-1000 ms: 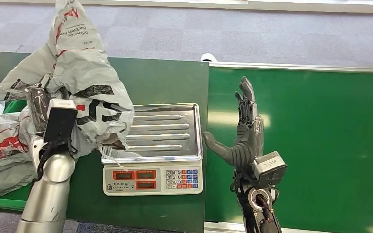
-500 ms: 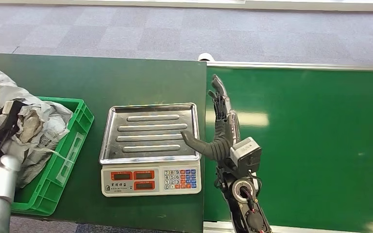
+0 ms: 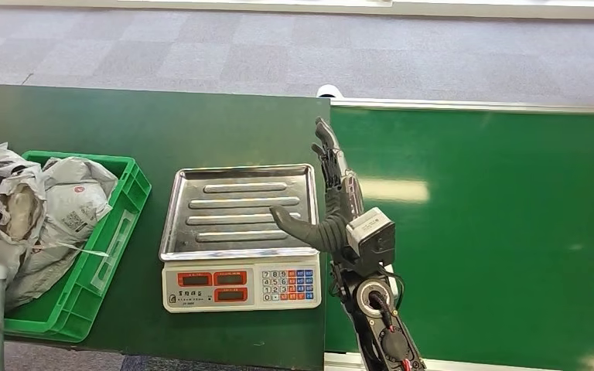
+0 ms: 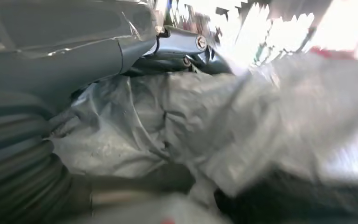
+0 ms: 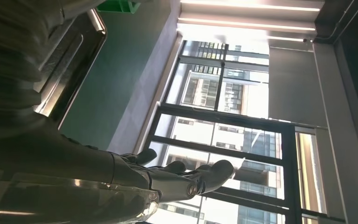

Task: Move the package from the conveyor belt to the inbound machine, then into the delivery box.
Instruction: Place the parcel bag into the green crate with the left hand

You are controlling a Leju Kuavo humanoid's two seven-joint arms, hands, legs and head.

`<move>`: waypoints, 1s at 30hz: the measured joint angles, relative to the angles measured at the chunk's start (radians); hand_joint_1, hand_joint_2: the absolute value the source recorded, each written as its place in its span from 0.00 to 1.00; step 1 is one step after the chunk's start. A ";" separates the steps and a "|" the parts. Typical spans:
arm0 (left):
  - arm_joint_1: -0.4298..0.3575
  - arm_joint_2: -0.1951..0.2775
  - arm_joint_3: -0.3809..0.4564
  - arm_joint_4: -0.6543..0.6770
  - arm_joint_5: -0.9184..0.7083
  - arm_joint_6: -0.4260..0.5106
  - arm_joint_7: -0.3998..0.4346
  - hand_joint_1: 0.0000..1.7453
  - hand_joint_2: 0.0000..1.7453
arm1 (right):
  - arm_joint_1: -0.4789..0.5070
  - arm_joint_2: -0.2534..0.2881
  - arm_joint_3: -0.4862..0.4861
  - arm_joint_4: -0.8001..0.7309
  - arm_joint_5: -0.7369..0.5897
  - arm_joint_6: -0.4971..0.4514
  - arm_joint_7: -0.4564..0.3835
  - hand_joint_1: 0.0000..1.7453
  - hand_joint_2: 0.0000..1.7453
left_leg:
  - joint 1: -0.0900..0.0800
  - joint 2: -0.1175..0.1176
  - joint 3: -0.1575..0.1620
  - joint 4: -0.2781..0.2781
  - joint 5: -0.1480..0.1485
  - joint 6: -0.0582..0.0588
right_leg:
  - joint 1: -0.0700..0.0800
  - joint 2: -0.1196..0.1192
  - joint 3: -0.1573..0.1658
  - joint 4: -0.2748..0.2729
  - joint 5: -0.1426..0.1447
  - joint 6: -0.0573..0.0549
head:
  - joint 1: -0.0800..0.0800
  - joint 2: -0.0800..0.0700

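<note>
Crumpled grey plastic mailer package point(image 3: 42, 205): lying in the green slotted plastic crate point(image 3: 112, 247) left of the steel-trayed scale point(image 3: 236, 209), soft, light, slippery; best gathered by a bunched fold. Left hand point(image 4: 37, 70) pressed against the film, finger closure impossible to tell. Right hand point(image 3: 329, 209) upright beside the tray, fingers straight and apart, empty.

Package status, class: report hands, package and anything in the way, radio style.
Left hand on package in green crate. Right hand open, empty, beside scale tray. Tray bare; nothing blocking.
</note>
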 joint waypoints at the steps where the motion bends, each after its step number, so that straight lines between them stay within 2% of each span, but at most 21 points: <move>1: 0.004 -0.010 0.007 -0.018 0.084 -0.023 -0.054 0.00 1.00 | 0.000 0.000 0.000 0.002 0.000 0.000 0.000 0.00 1.00 | 0.000 0.000 0.000 0.000 0.000 0.000 | 0.000 0.000 0.000 0.000 0.000 0.000 | 0.000 0.000; 4: 0.032 -0.050 0.019 -0.104 0.343 -0.090 -0.182 0.00 1.00 | 0.000 -0.001 -0.001 0.010 0.000 0.004 0.000 0.00 1.00 | 0.000 0.000 0.000 0.000 0.000 0.000 | 0.000 0.000 0.000 0.000 0.000 0.000 | 0.000 0.000; 7: 0.085 -0.098 0.011 -0.240 0.546 -0.118 -0.255 0.00 1.00 | 0.002 -0.005 -0.004 0.018 0.001 0.008 0.000 0.00 1.00 | 0.000 0.001 0.000 0.000 0.000 0.000 | 0.000 0.000 0.000 0.000 0.000 0.000 | 0.000 0.000; 12: 0.180 -0.173 -0.032 -0.490 0.723 -0.102 -0.319 0.00 1.00 | 0.003 -0.018 -0.024 0.034 0.002 0.012 -0.004 0.00 1.00 | 0.000 0.001 -0.001 0.000 -0.001 0.000 | 0.000 0.000 -0.001 -0.001 0.000 0.000 | 0.000 0.000; 19: 0.316 -0.272 -0.126 -0.806 0.842 -0.041 -0.429 0.00 1.00 | 0.027 -0.051 -0.071 0.055 0.003 0.016 -0.012 0.00 1.00 | 0.000 0.000 -0.001 0.000 -0.001 0.000 | 0.000 0.000 -0.001 -0.001 0.000 0.000 | 0.000 0.000; 23: 0.410 -0.337 -0.232 -0.953 0.905 -0.051 -0.512 0.00 1.00 | 0.059 -0.078 -0.114 0.058 -0.019 0.019 -0.006 0.00 1.00 | -0.001 -0.001 -0.002 0.000 -0.001 0.000 | -0.001 -0.001 -0.001 -0.002 0.000 0.001 | 0.000 0.000; 30: 0.518 -0.390 -0.471 -1.051 0.985 -0.185 -0.530 0.00 1.00 | 0.109 -0.127 -0.208 0.057 0.013 0.002 0.035 0.00 1.00 | -0.001 -0.002 -0.002 0.001 -0.002 0.001 | -0.001 -0.002 -0.001 -0.002 0.000 0.001 | 0.000 0.000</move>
